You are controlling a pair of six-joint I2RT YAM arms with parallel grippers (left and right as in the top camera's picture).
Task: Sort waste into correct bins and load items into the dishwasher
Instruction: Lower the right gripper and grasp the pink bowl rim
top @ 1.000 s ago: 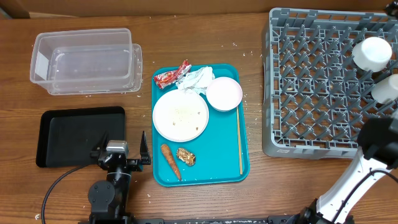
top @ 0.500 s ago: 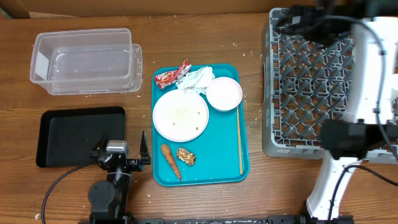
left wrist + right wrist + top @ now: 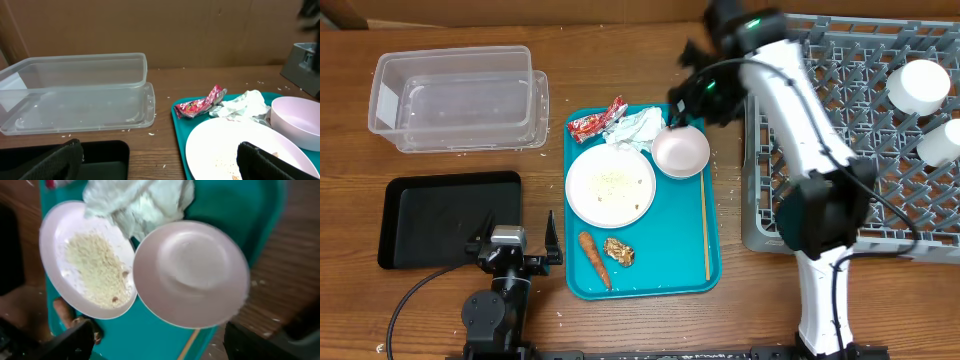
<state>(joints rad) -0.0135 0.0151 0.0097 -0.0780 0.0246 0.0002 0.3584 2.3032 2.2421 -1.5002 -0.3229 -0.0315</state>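
Rice-dusted plate [image 3: 611,186] beside empty bowl [image 3: 680,150]; carrot [image 3: 594,259], lump [image 3: 619,251] below.

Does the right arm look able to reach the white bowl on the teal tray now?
Probably yes: the right gripper hangs open above the bowl, whose top is bare; only the tissue and plate crowd one side of its rim.

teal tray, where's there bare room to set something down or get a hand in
The largest bare patch on the teal tray lies between the brown lump and the wooden stick, on the near side of the plate and bowl. The far end is crowded: red wrapper, tissue and bowl sit packed together.
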